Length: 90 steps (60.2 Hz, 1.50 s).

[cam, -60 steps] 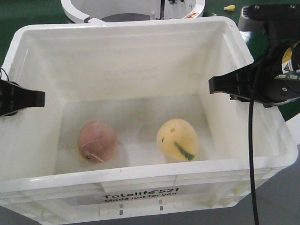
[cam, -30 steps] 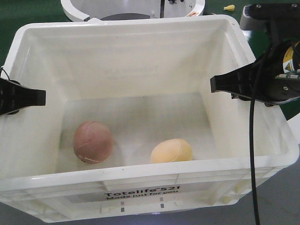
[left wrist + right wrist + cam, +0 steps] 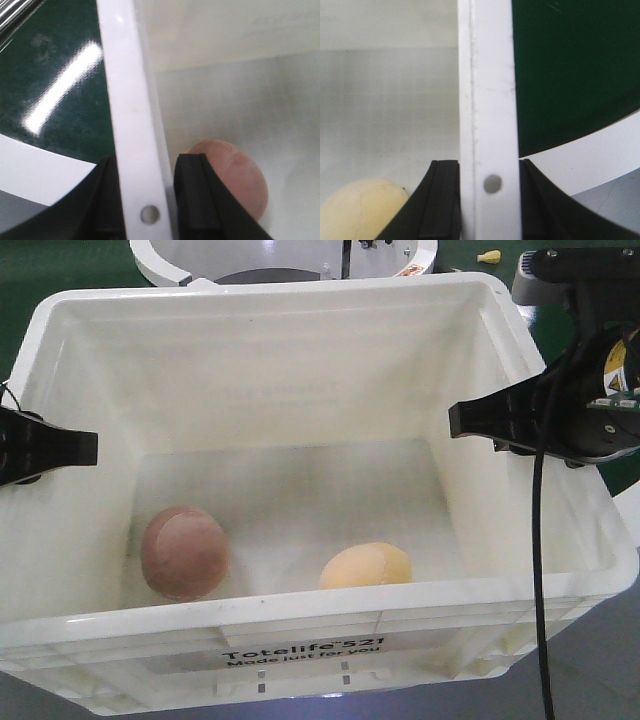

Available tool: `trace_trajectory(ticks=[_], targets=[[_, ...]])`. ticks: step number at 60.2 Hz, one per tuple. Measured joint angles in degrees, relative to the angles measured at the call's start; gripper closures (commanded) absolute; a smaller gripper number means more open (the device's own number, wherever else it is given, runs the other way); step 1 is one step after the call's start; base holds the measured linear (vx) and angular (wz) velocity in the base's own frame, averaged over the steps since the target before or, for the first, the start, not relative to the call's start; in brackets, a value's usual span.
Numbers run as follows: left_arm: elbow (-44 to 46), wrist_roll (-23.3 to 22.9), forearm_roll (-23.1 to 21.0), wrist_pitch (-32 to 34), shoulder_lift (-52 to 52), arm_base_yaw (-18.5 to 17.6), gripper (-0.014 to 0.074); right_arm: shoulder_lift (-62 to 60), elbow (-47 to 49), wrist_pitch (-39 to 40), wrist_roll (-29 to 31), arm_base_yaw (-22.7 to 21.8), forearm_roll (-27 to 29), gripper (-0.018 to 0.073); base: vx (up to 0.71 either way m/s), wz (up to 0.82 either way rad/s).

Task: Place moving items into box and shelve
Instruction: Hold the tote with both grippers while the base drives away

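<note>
The left gripper (image 3: 147, 197) is mostly cut off at the front view's edge; its wrist view shows its jaws pinching the left rim of the box (image 3: 300, 612). Inside the box, the red fruit (image 3: 183, 552) lies in the near left corner. The yellow fruit (image 3: 366, 566) lies right of the middle, its underside hidden behind the near wall and no stripe showing. The right gripper (image 3: 490, 200) clamps the box's right rim, and a black cable (image 3: 538, 570) hangs across it. Dark green floor (image 3: 60, 270) shows behind and beside the box, and a white ring (image 3: 280, 255) is cut off behind it. Since half a second ago the red fruit has rolled left, its seams turned away; the yellow fruit has barely shifted.
</note>
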<state>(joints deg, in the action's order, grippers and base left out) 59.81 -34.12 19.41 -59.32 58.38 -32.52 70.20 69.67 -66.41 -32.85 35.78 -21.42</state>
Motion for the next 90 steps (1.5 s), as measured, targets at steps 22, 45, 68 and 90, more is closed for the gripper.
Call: trace_trajectory(ticks=[22, 45, 68, 90], targets=[[0.0, 0.0, 0.0, 0.1, 0.0, 0.0, 0.0502, 0.0, 0.0, -0.3, 0.0, 0.0, 0.1, 0.0464, 0.0, 0.0], [0.0, 0.0, -0.1, 0.2, 0.0, -0.1, 0.0502, 0.0, 0.0, -0.8, -0.1, 0.0, 0.1, 0.0464, -0.06, 0.12], [0.0, 0.1, -0.2, 0.1, 0.0, -0.1, 0.0502, 0.0, 0.0, -1.1, -0.2, 0.0, 0.3, 0.0464, -0.1, 0.36], [0.0, 0.1, -0.1, 0.1, 0.0, -0.1, 0.0502, 0.0, 0.0, -1.1, -0.2, 0.0, 0.3, 0.0464, -0.11, 0.44]])
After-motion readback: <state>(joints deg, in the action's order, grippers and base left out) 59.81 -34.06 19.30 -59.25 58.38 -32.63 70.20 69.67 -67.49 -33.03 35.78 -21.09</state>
